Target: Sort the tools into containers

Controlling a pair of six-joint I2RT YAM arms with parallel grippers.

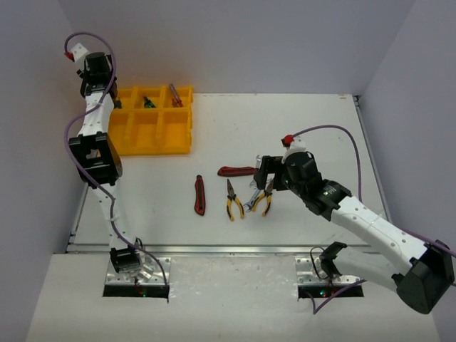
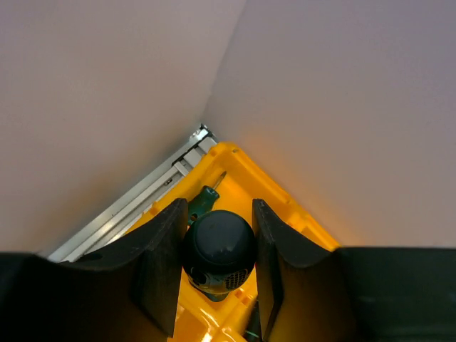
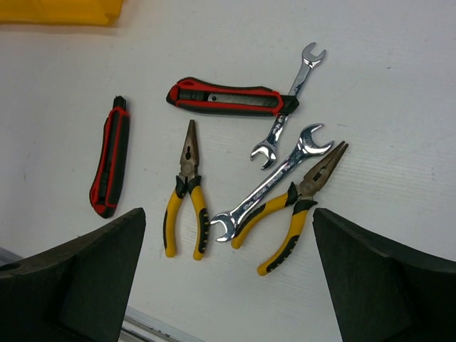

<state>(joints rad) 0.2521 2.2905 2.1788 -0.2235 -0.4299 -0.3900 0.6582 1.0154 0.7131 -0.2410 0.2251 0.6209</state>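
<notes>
Only our left wrist view shows the left gripper (image 2: 219, 214) clamped on a dark round handle (image 2: 219, 246) over the yellow tray (image 2: 285, 203), with a green screwdriver (image 2: 204, 198) beyond the fingertips. Our right gripper (image 3: 228, 214) gapes wide and empty above pliers (image 3: 187, 196) and wrenches (image 3: 274, 178) on the white table (image 3: 399, 107). Grey walls (image 2: 107, 92) stand behind.

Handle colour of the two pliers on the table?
Yellow with black trim on both pliers; the right wrist view shows it best.
</notes>
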